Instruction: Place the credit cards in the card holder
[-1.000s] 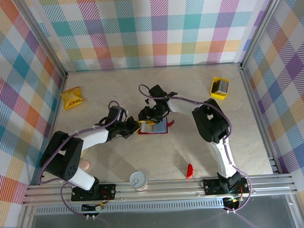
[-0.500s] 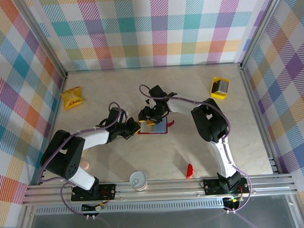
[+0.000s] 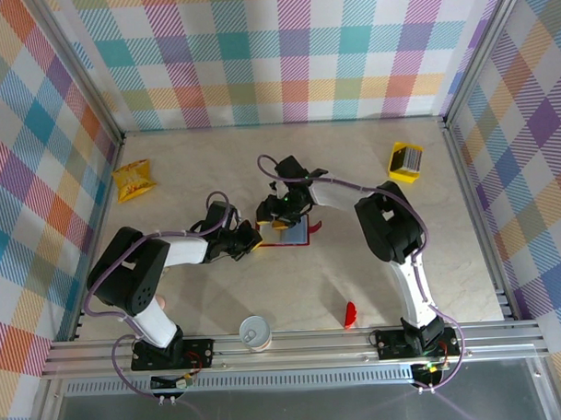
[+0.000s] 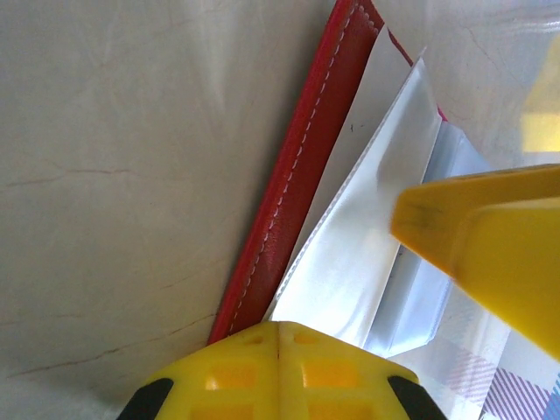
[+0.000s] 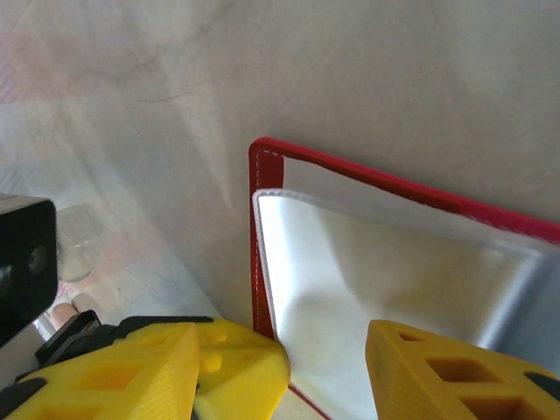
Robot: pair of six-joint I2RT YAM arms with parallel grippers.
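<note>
left arm [image 3: 185, 251] nearer card holder [image 3: 293, 235], tabletop [image 3: 214, 166]

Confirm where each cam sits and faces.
Top external: above and behind the bases, looking down on the table; both arms show, left gripper and right gripper at the card holder.
Left wrist: on the left arm, looking down its shut fingers at the holder's red edge.
Right wrist: on the right arm, looking between its parted fingers at the holder's corner.
Shared: all three see the card holder.

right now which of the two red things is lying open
The card holder at mid-table, spread flat with its pale inside showing. The small red curved piece, farther toward the front, is one solid bit.
</note>
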